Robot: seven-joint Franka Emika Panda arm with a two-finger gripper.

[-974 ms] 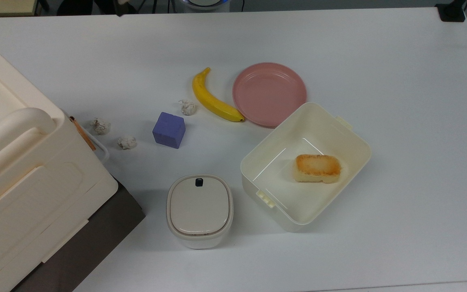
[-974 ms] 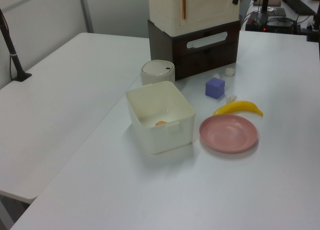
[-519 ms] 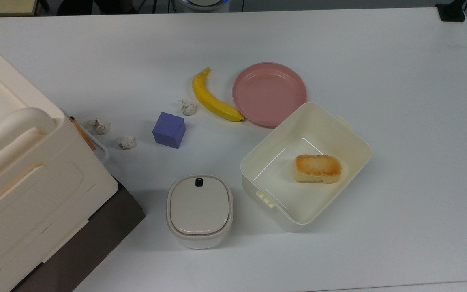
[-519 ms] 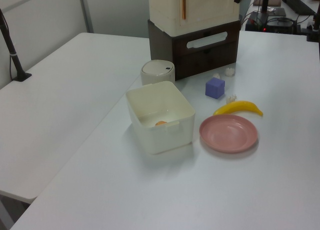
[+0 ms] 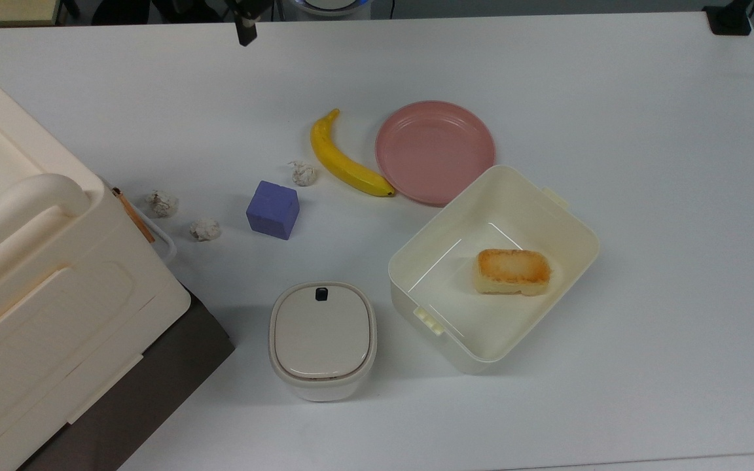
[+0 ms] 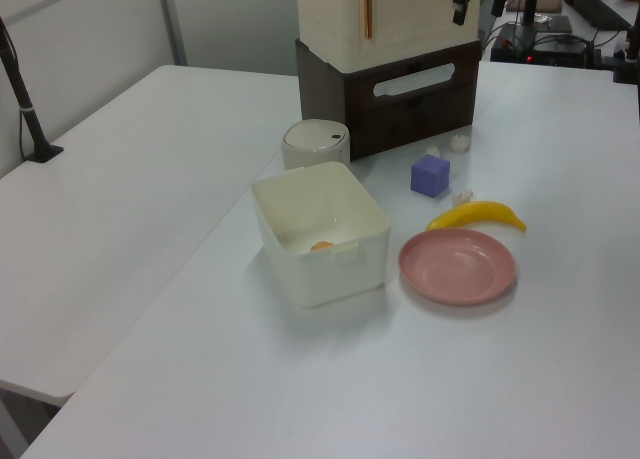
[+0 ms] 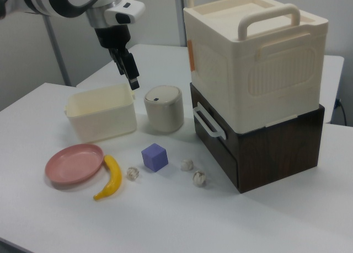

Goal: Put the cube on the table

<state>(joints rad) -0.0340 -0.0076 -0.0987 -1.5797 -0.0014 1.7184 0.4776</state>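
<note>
The blue-purple cube [image 5: 273, 209] rests flat on the white table [image 5: 612, 98], with nothing touching it. In the left view the cube [image 6: 430, 175] sits in front of the dark drawer unit, and in the right view the cube [image 7: 154, 156] lies between the banana and two paper balls. My gripper [image 5: 244, 33] is at the top view's upper edge, far from the cube. The gripper [image 7: 132, 79] hangs high in the right view, above the cream box and left of the canister, holding nothing. In the left view the gripper [image 6: 459, 11] is in front of the tall cream case.
A banana [image 5: 344, 157] and a pink plate [image 5: 436, 150] lie past the cube. An open cream box [image 5: 567, 216] holds a bread block [image 5: 513, 271]. A lidded canister [image 5: 322, 339], three crumpled paper balls [image 5: 205, 229], and a large cream case [image 5: 30, 275] on a dark drawer unit stand nearby.
My gripper has come into the top view at its upper edge and sits lower in the left view. The cube and the other objects have not moved.
</note>
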